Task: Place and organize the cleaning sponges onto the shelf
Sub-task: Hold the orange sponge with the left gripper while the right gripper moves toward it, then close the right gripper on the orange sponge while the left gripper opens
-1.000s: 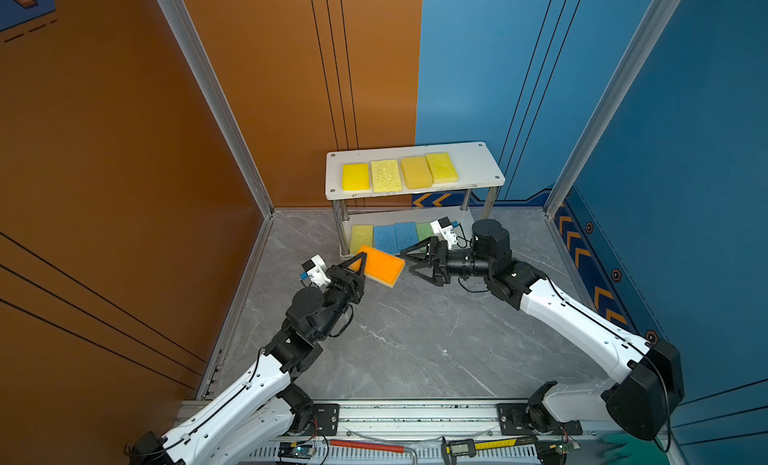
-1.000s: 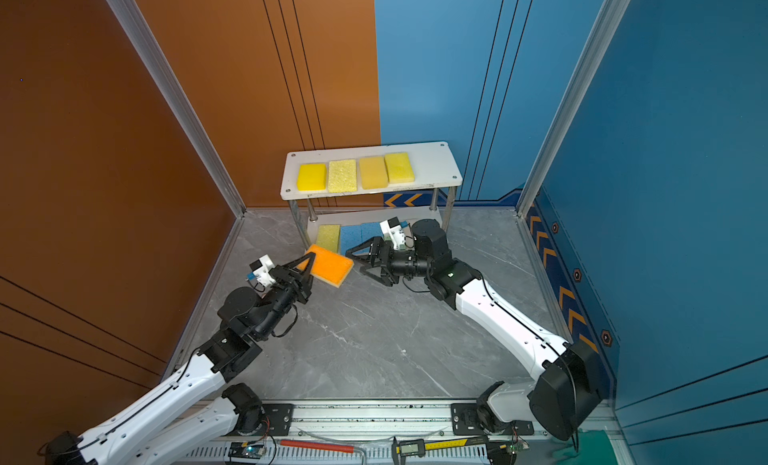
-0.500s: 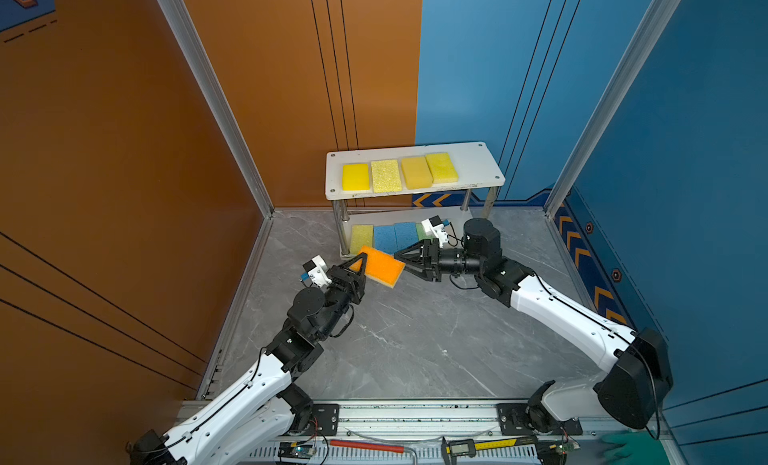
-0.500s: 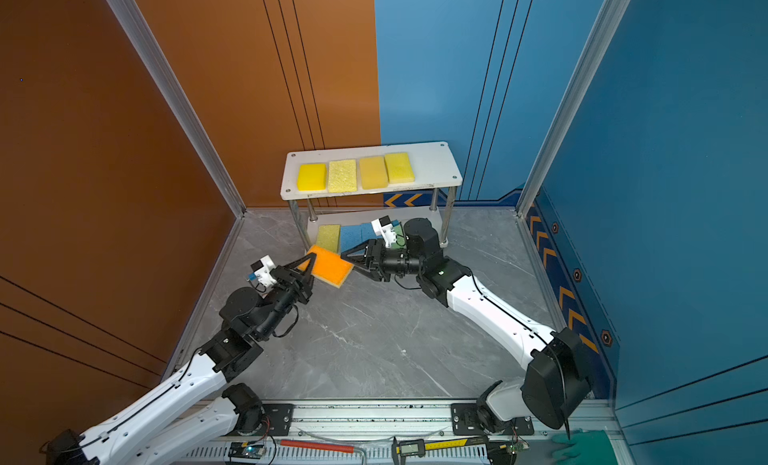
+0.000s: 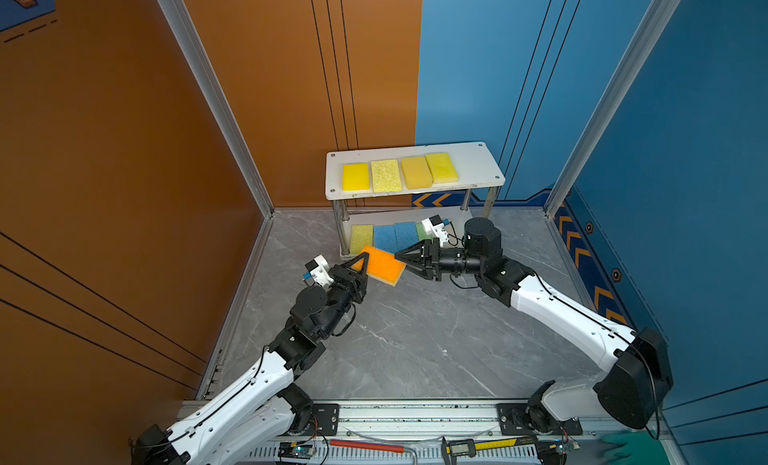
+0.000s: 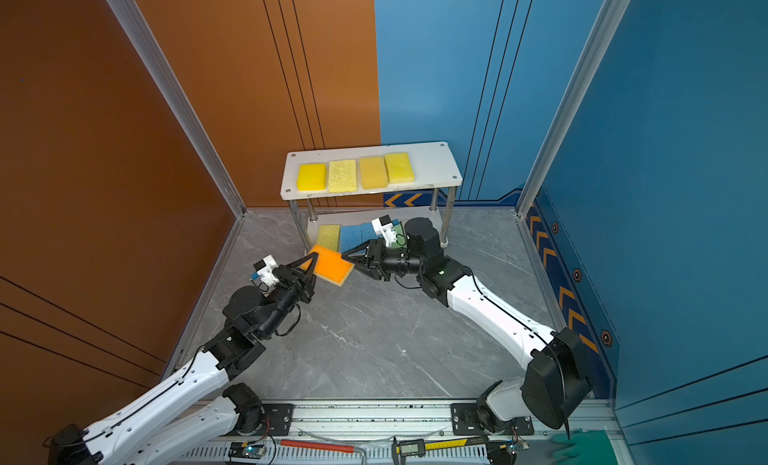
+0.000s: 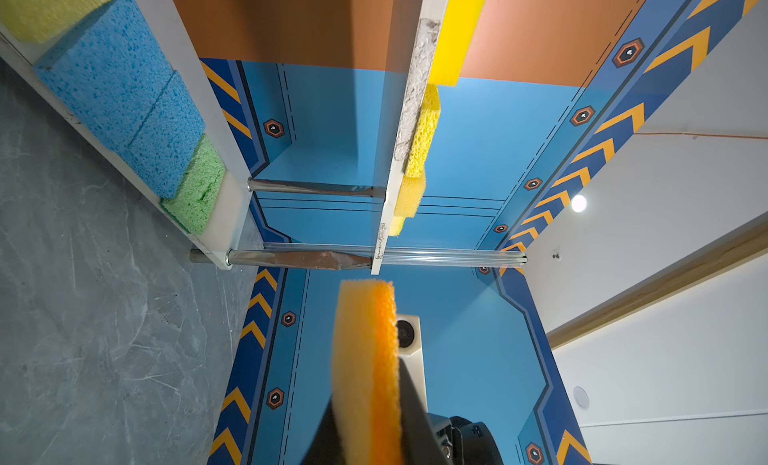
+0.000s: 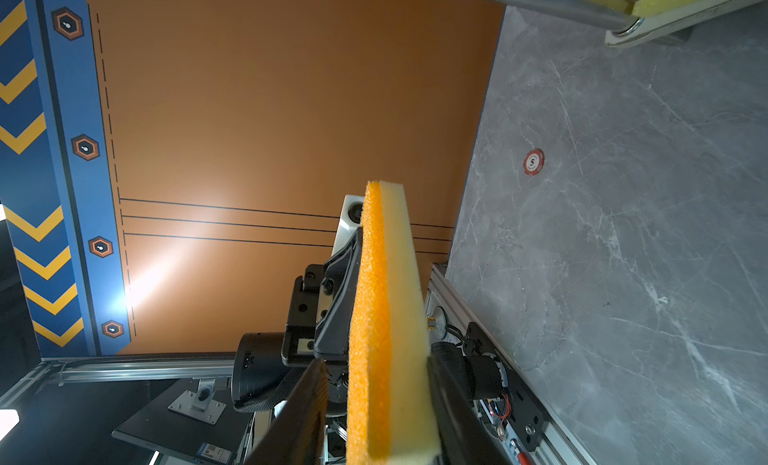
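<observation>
The orange sponge (image 5: 382,266) (image 6: 330,268), orange on one face and pale yellow on the other, hangs level above the floor in front of the shelf (image 5: 478,163) (image 6: 436,163). My left gripper (image 5: 360,265) (image 7: 368,425) is shut on its left end. At the opposite end my right gripper (image 5: 401,262) (image 8: 380,371) straddles the sponge. One finger touches the pale face; a small gap shows beside the orange face. Several yellow sponges (image 5: 399,174) lie on the top board. The lower board carries a yellow-green sponge (image 5: 360,237), two blue sponges (image 7: 112,80) and a green sponge (image 7: 199,184).
A red round chip (image 8: 533,161) lies on the grey floor. Orange and blue walls close in the left, back and right. Along the front rail (image 5: 415,413) lie a red-handled tool (image 5: 365,446) and a caliper (image 5: 478,444). A green glove (image 5: 623,442) lies at the front right.
My right gripper has moved left to the orange sponge's free end and its jaws have narrowed around it. My left gripper has kept the sponge still.
</observation>
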`<action>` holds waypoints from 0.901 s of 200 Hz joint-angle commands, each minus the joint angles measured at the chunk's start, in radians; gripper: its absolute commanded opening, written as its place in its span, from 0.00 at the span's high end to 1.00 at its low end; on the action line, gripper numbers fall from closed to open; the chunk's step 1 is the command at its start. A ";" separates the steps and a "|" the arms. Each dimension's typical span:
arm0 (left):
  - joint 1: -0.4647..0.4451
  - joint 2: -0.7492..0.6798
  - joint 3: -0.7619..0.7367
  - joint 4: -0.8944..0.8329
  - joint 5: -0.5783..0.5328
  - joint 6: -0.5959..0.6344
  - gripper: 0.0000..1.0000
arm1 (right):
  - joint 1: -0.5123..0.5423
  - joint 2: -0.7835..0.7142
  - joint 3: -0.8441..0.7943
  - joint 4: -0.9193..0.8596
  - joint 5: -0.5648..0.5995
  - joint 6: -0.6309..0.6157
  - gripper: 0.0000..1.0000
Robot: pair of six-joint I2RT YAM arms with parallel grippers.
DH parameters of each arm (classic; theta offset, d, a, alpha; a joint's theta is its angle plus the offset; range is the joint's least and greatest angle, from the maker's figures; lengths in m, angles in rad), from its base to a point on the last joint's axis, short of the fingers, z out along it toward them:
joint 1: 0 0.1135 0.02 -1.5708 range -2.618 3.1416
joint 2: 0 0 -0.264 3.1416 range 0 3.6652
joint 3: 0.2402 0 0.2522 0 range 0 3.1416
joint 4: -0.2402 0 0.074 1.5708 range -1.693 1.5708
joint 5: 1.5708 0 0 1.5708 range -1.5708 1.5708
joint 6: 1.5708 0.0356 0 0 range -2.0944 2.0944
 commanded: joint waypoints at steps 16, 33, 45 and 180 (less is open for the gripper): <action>-0.003 0.005 -0.007 0.023 -0.002 -0.004 0.85 | 0.000 -0.011 0.009 0.033 -0.049 -0.005 0.62; -0.001 0.008 -0.008 0.024 0.001 -0.006 0.85 | -0.003 -0.011 0.010 0.035 -0.052 -0.004 0.67; 0.000 0.010 -0.007 0.026 -0.001 -0.007 0.85 | -0.001 -0.008 0.009 0.036 -0.052 -0.003 0.68; 0.002 0.026 -0.011 0.028 0.012 -0.026 0.67 | -0.011 -0.010 -0.006 0.038 -0.052 -0.004 0.78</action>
